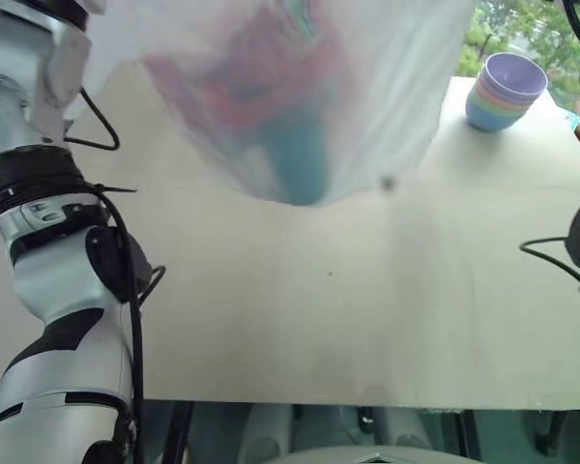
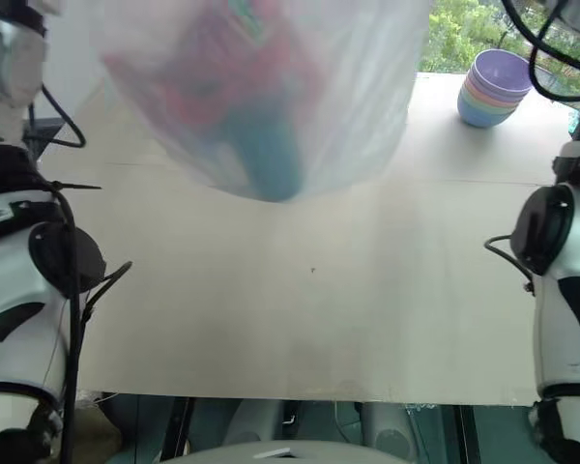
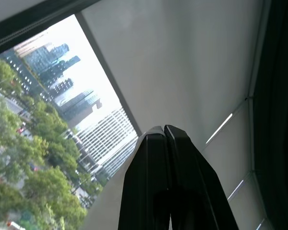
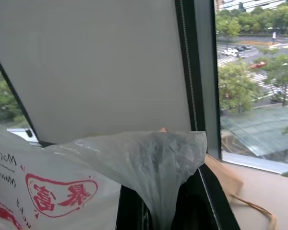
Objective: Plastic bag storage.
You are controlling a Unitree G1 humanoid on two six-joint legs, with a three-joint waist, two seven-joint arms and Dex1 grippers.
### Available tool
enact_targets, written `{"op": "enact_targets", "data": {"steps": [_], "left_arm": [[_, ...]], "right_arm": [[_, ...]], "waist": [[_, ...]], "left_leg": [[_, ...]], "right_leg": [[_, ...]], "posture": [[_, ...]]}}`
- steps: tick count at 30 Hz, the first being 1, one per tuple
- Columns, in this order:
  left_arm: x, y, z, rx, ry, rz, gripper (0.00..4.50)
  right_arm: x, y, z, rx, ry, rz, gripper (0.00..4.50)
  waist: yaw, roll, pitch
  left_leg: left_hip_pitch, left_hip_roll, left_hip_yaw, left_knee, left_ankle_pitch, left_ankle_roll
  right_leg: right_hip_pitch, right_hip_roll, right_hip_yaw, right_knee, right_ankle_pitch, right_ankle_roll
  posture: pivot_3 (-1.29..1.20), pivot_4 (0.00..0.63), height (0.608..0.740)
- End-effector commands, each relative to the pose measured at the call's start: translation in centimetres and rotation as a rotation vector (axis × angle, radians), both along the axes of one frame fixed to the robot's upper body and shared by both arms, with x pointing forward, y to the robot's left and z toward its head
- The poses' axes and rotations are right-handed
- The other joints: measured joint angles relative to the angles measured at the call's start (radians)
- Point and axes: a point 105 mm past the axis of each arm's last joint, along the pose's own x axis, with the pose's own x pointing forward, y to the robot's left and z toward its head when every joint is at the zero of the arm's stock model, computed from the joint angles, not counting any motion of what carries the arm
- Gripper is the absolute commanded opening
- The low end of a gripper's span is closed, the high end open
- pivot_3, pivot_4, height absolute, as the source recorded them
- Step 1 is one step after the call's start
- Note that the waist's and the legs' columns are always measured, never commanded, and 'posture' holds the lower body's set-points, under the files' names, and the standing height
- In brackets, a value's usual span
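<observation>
Translucent, crinkly film: the plastic bag [image 1: 300, 106] hangs above the pale wooden table [image 2: 309, 309], red logos showing. My right gripper [image 4: 163, 218] pinches its gathered edge; my left gripper [image 3: 164, 132] is pressed together on the film too. Pastel bowls [image 1: 504, 91] sit stacked.

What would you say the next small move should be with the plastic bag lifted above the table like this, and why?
Probably lower both arms a little so the plastic bag comes back to the table. It hangs high between the raised arms, bulging with blurred red and teal items, its bottom off the surface. The right gripper is shut on its film; the left gripper is shut, with whitish film showing at its fingertips.
</observation>
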Motion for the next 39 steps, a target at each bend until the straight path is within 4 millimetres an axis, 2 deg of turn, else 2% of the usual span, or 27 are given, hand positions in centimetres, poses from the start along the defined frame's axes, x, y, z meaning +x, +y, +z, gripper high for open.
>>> {"op": "enact_targets", "data": {"steps": [1,5,7,8,9,11,13,15,17,19,20,22,24,25,26,28,32,34,35,37,39], "left_arm": [[-1.5,-0.5,0.7,0.071,-0.071,-0.025,0.05],[-1.4,-1.6,-2.1,0.188,-0.025,-0.045,0.05],[-1.6,-2.2,-4.1,0.253,0.008,-0.058,0.05],[-1.9,-3.1,-7.1,0.34,0.047,-0.078,0.05],[-2.2,-3.9,-11.2,0.45,0.109,-0.081,0.05],[-3.5,-5.4,-17.6,0.581,0.199,-0.102,0.05],[-4.1,-5.8,-21.4,0.653,0.254,-0.05,0.05],[-4.7,-6.2,-23.7,0.682,0.276,-0.01,0.05],[-5.3,-6.6,-25.0,0.728,0.261,0.044,0.05],[-6.3,-7.6,-26.0,0.807,0.215,0.03,0.05],[-6.5,-7.8,-26.5,0.835,0.214,0.041,0.05],[-7.1,-8.0,-27.0,0.898,0.165,0.043,0.05],[-7.6,-7.4,-26.6,0.889,0.121,0.049,0.05],[-7.9,-7.1,-26.6,0.895,0.109,0.057,0.55],[-8.0,-6.8,-26.6,0.904,0.104,0.066,0.8],[-8.3,-5.8,-26.8,0.929,0.106,0.092,1.64],[-9.9,-4.0,-28.2,1.062,0.084,0.153,3.37],[-10.5,-3.1,-28.8,1.115,0.089,0.168,4.15],[-10.8,-2.6,-29.0,1.129,0.094,0.169,4.46],[-11.3,-1.2,-29.7,1.153,0.123,0.196,4.46],[-11.6,-0.7,-30.0,1.182,0.122,0.208,4.46]], "right_arm": [[-3.0,-1.0,1.1,-0.057,-0.074,0.01,0.0],[-4.6,-1.0,-1.3,-0.179,-0.064,-0.009,0.0],[-5.5,-0.5,-3.0,-0.229,-0.056,0.008,0.0],[-6.1,-0.3,-5.0,-0.268,-0.024,0.013,0.0],[-6.6,-0.1,-7.9,-0.334,0.017,0.009,0.0],[-7.5,-0.3,-13.3,-0.418,0.116,-0.019,0.0],[-8.5,-0.7,-17.7,-0.503,0.181,-0.057,0.0],[-9.6,-0.9,-21.4,-0.531,0.237,-0.085,0.0],[-10.1,-1.3,-23.9,-0.561,0.231,-0.16,0.0],[-10.5,-1.3,-25.6,-0.577,0.179,-0.193,0.0],[-10.7,-1.3,-26.6,-0.548,0.188,-0.205,0.0],[-11.4,-1.3,-27.8,-0.577,0.176,-0.188,0.0],[-12.4,-1.0,-28.2,-0.563,0.162,-0.136,0.0],[-12.8,-1.1,-28.1,-0.534,0.156,-0.13,0.57],[-13.1,-1.4,-28.1,-0.512,0.153,-0.133,0.82],[-14.0,-1.8,-28.2,-0.521,0.146,-0.115,1.71],[-16.3,-3.3,-29.2,-0.542,0.164,-0.096,3.56],[-17.3,-4.2,-29.1,-0.526,0.161,-0.116,4.31],[-17.8,-4.6,-29.0,-0.525,0.162,-0.115,4.33],[-19.3,-6.2,-29.7,-0.578,0.168,-0.145,4.33],[-20.3,-7.1,-30.3,-0.587,0.192,-0.142,4.33]], "waist": [[0.0,0.0,0.0],[-0.003,0.001,0.001],[-0.003,0.001,0.001],[-0.004,0.002,0.001],[-0.003,0.002,-0.001],[-0.001,0.004,-0.006],[0.006,0.003,-0.005],[0.016,0.002,-0.003],[0.025,0.001,-0.003],[0.029,0.002,-0.004],[0.028,0.003,-0.005],[0.026,0.003,-0.005],[0.023,0.003,-0.005],[0.02,0.003,-0.005],[0.018,0.003,-0.005],[0.016,0.003,-0.005],[0.014,0.003,-0.005],[0.015,0.003,-0.005],[0.015,0.003,-0.005],[0.015,0.003,-0.005],[0.016,0.003,-0.006]], "left_leg": [[0.0,0.0,0.0,0.0,0.0,0.0],[0.001,0.0,0.001,-0.002,0.0,0.0],[0.001,0.001,0.001,-0.001,0.0,0.0],[0.002,0.001,0.001,0.0,0.0,0.0],[0.002,0.001,0.001,0.002,0.0,0.0],[0.006,0.002,0.001,-0.001,0.0,0.0],[0.009,0.003,0.003,-0.001,-0.001,0.001],[0.001,0.001,0.002,0.008,-0.001,0.0],[0.003,0.0,0.002,0.009,-0.002,0.004],[0.008,0.001,0.002,0.011,-0.002,0.004],[0.016,0.001,0.003,0.011,-0.002,0.003],[0.025,0.002,0.005,0.011,-0.002,0.003],[0.027,0.003,0.006,0.011,-0.002,0.003],[0.027,0.004,0.006,0.011,-0.002,0.003],[0.026,0.004,0.006,0.011,-0.002,0.003],[0.025,0.004,0.005,0.011,-0.002,0.004],[0.023,0.004,0.005,0.009,-0.003,0.004],[0.022,0.004,0.005,0.009,-0.003,0.004],[0.022,0.004,0.005,0.009,-0.003,0.004],[0.023,0.005,0.006,0.009,-0.003,0.004],[0.024,0.006,0.005,0.01,-0.003,0.004]], "right_leg": [[0.0,0.0,0.0,-0.001,0.0,0.0],[0.0,-0.001,0.0,0.0,0.0,0.0],[0.0,-0.001,0.0,0.001,0.0,0.0],[0.0,-0.001,0.0,0.001,0.0,0.0],[0.0,-0.001,0.0,0.001,0.0,0.0],[0.005,-0.001,0.0,0.002,0.0,0.0],[0.007,-0.004,0.002,0.002,0.0,0.0],[0.002,-0.003,0.0,0.002,0.0,0.0],[0.005,-0.002,0.001,0.001,0.0,0.0],[0.009,-0.001,0.001,0.002,-0.001,-0.002],[0.016,-0.001,0.002,0.002,-0.002,0.0],[0.024,-0.001,0.003,0.001,-0.004,0.002],[0.025,-0.001,0.004,0.001,-0.004,0.002],[0.024,0.0,0.004,0.001,-0.004,0.002],[0.024,0.0,0.004,0.002,-0.004,0.002],[0.023,0.001,0.004,0.002,-0.004,0.001],[0.022,0.001,0.004,0.001,-0.004,0.001],[0.021,0.001,0.004,0.0,-0.004,0.001],[0.021,0.001,0.004,0.0,-0.004,0.001],[0.021,0.0,0.004,0.0,-0.004,0.001],[0.022,0.0,0.003,0.0,-0.004,0.002]], "posture": [[0.0,0.15,0.74],[0.0,0.15,0.74],[0.0,0.15,0.74],[0.0,0.15,0.74],[0.0,0.15,0.74],[0.0,0.15,0.74],[0.0,0.15,0.74],[0.0,0.15,0.74],[0.0,0.15,0.74],[0.0,0.15,0.74],[0.0,0.15,0.74],[0.0,0.15,0.74],[0.0,0.15,0.74],[0.0,0.15,0.74],[0.0,0.15,0.74],[0.0,0.15,0.74],[0.0,0.15,0.74],[0.0,0.15,0.74],[0.0,0.15,0.74],[0.0,0.15,0.74],[0.0,0.15,0.74]]}}
